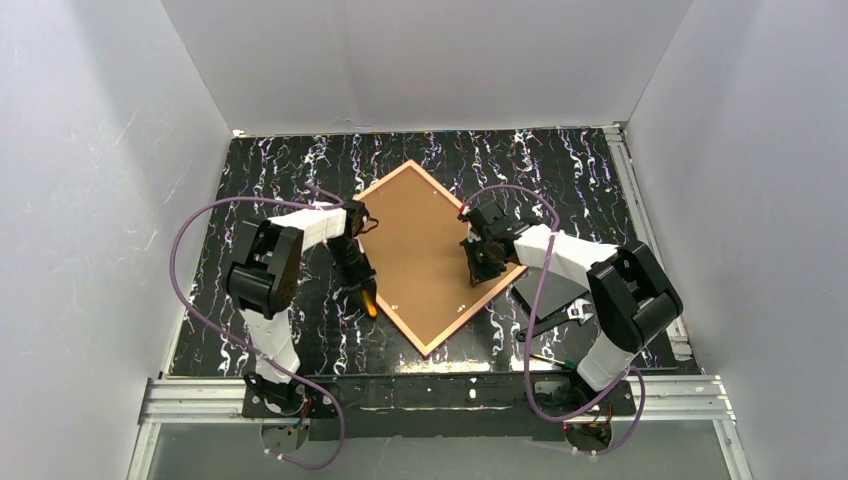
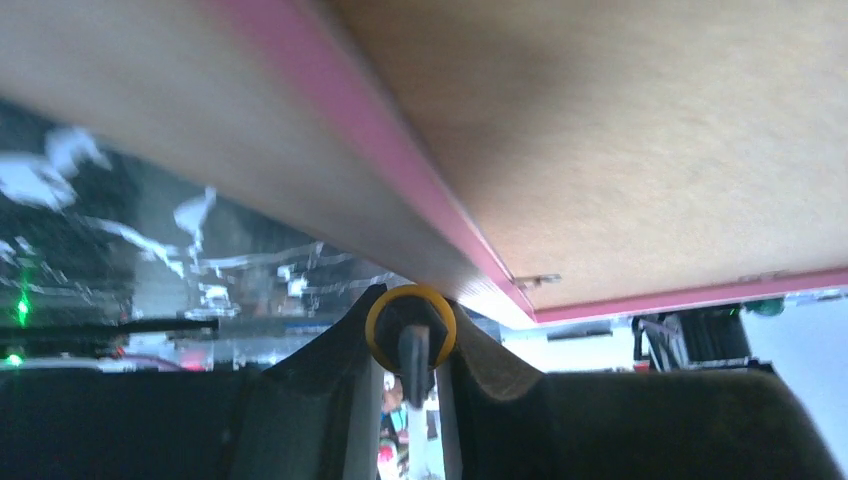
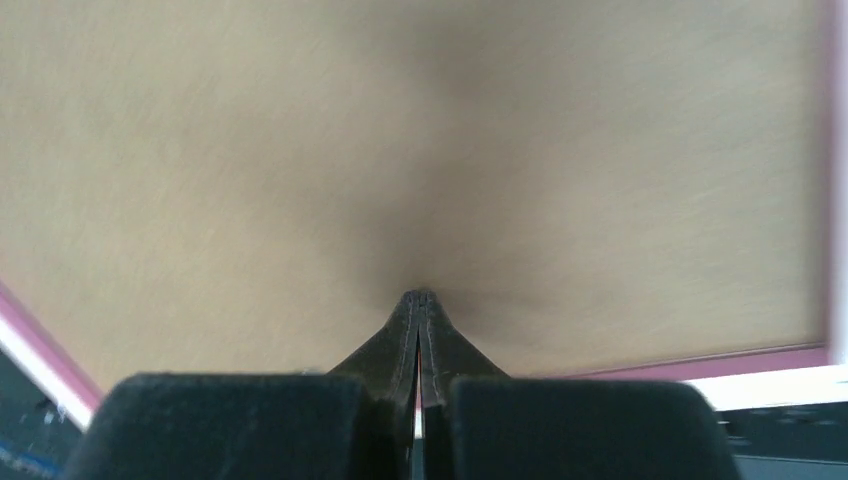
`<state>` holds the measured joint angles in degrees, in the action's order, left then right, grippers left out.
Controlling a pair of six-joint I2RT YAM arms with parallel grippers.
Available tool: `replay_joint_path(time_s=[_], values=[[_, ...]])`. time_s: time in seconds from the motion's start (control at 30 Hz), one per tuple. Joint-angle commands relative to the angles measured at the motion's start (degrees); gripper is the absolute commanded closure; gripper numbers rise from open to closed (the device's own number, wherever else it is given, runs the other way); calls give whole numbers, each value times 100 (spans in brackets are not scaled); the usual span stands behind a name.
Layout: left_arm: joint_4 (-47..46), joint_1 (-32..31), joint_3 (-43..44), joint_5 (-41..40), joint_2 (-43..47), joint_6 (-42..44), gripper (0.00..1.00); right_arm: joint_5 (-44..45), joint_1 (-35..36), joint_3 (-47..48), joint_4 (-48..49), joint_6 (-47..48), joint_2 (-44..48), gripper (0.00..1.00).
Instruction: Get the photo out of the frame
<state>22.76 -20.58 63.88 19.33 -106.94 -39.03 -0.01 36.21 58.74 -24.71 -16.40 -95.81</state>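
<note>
**Frame face down between two grippers**

On the left, the left gripper (image 1: 360, 280) is closed around a small tool (image 1: 371, 303) with an orange handle. The tool points down at the black table (image 1: 560, 170) with white squiggles, just beside the frame's left edge. In the left wrist view the orange handle sits snug between the two dark fingers.

In the middle of the table lies the frame (image 2: 385, 150). It is thin and pink, and it is turned so that it looks like a diamond. It lies flat with its back up. A plain brown board (image 1: 420, 250) fills the frame from edge to edge. Small metal clips sit along the inside of the pink edge. The photo cannot be seen from this side.

On the right, the right gripper (image 3: 418, 300) is closed tight with nothing in it. Its tips touch the brown board near the frame's right edge.
</note>
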Motion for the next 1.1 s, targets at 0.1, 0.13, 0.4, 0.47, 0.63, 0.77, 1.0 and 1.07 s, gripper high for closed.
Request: replay_joint_path(time_s=[0.1, 0.13, 0.4, 0.47, 0.63, 0.77, 1.0, 1.07], values=[[-114, 270, 765, -1008, -633, 68, 100, -720, 62, 19, -413, -223, 118, 99], [-80, 273, 715, -1085, -532, 108, 100, -564, 54, 120, -537, -178, 153, 99], [203, 259, -105, -724, 1102, 68, 100, 652, -989, 1025, -1430, 106, 545, 99], [123, 223, -487, -489, 1456, -97, 100, 965, -1440, 1107, -1392, 125, 482, 99], [-239, -152, -1290, -157, 2077, -590, 100, 1043, -2130, 1594, -1403, 430, -248, 99], [-255, -774, -1443, -371, 2509, -780, 100, 699, -2285, 1624, -1267, 429, -638, 99], [-278, -1150, -1852, -258, 3028, -883, 100, 275, -2203, 1178, -1062, 256, -780, 99], [-165, -1150, -1866, -69, 3114, -644, 100, 215, -2084, 932, -939, 182, -746, 99]])
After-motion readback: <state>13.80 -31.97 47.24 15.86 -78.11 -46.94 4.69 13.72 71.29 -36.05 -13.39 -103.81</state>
